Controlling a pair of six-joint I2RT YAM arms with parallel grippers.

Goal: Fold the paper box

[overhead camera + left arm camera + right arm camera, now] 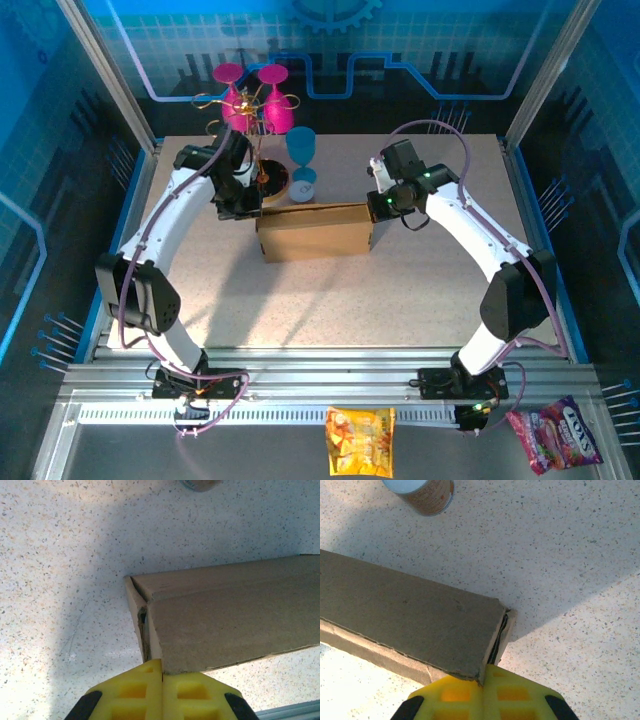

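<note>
- The paper box sits near the middle of the surface, already a closed, shallow brown block with its long side towards the arms. By the look of it, the task is at the last step: seating the lid and end flaps.
- The left hand is closed on the thin cardboard at the box's left end, where a dark slit shows between the layers.
- The right hand is closed the same way at the right end, beside a similar gap.
- The next move likely calls for even pressure at both ends, so the flaps go home without skating the box across the surface.
- Hard to tell: whether the tabs inside are tucked. The box's underside and far wall are hidden.
- A small can stands just beyond the box, cut off by the frame.
</note>
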